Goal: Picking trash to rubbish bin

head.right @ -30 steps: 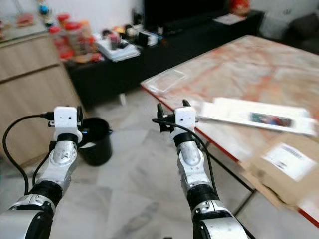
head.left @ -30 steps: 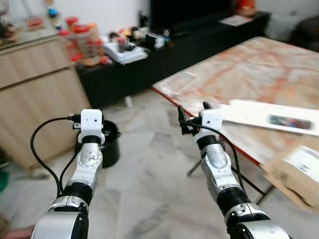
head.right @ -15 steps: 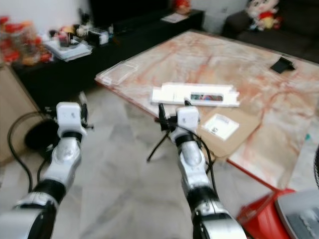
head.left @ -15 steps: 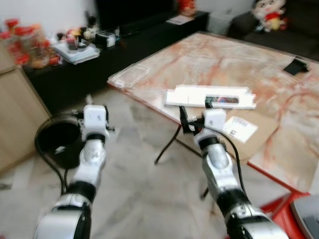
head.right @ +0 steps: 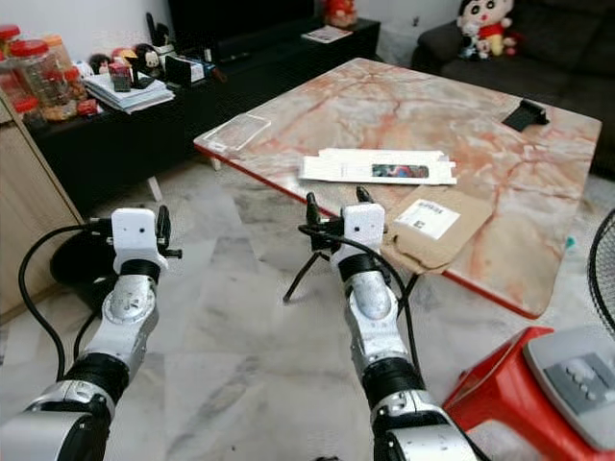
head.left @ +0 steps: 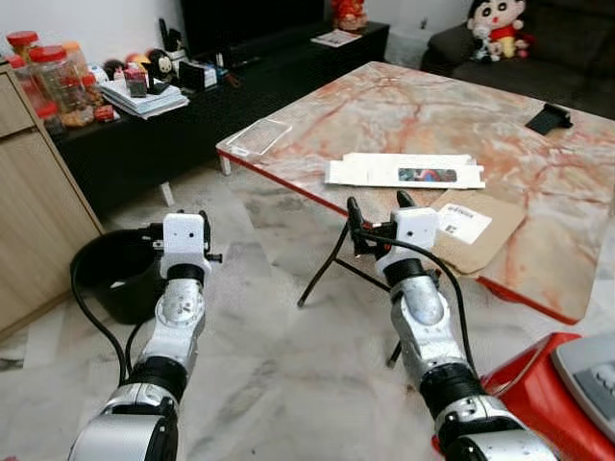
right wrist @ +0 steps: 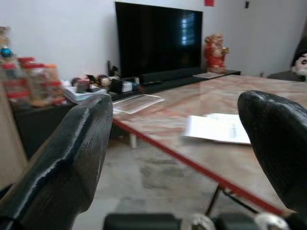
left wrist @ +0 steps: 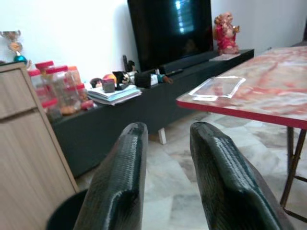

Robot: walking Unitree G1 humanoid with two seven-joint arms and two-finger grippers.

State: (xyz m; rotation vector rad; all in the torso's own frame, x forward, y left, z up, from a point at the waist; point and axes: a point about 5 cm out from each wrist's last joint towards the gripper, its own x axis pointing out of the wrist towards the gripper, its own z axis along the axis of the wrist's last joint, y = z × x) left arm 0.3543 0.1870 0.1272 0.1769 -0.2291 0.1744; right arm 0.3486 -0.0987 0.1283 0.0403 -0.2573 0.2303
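A black rubbish bin point(head.left: 117, 276) stands on the floor at my left, beside the wooden cabinet. On the marble table point(head.left: 413, 115) lie a flat white carton point(head.left: 404, 173), a brown cardboard envelope point(head.left: 478, 230) and a clear plastic tray point(head.left: 261, 136). My right gripper point(head.left: 377, 204) is held up before the table's near edge, wide open and empty, and it points at the carton point(right wrist: 218, 128). My left gripper point(left wrist: 165, 177) is raised to the right of the bin with a narrow gap between its fingers and nothing in them.
A red stool point(head.left: 538, 403) with a grey device stands at the bottom right. A black TV bench point(head.left: 240, 86) with jars and books runs along the back wall. A small black object point(head.left: 545, 117) sits on the table's far side. The table's folding legs point(head.left: 332, 269) reach onto the tiled floor.
The camera has swung right, so the table is now in full view and the bin lies further left. Both arms keep the same raised pose.
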